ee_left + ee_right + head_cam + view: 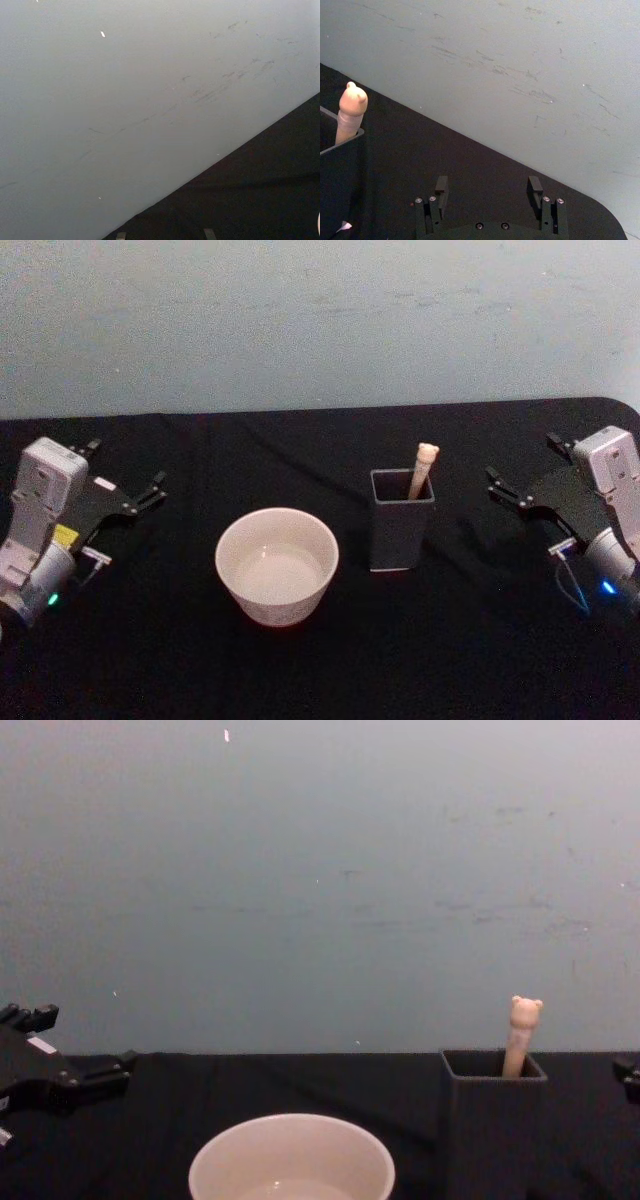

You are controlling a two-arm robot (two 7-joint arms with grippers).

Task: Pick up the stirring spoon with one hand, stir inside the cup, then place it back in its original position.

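The stirring spoon (424, 468) stands in the dark grey holder (401, 530) beside the cup (275, 606), its bear-topped handle above the rim. Likely light, stiff and slim, it wants a pinch high on the handle, and its hidden stem may catch the holder's wall. The right gripper (525, 460) and left gripper (125, 462) rest spread open, empty, well apart from it.
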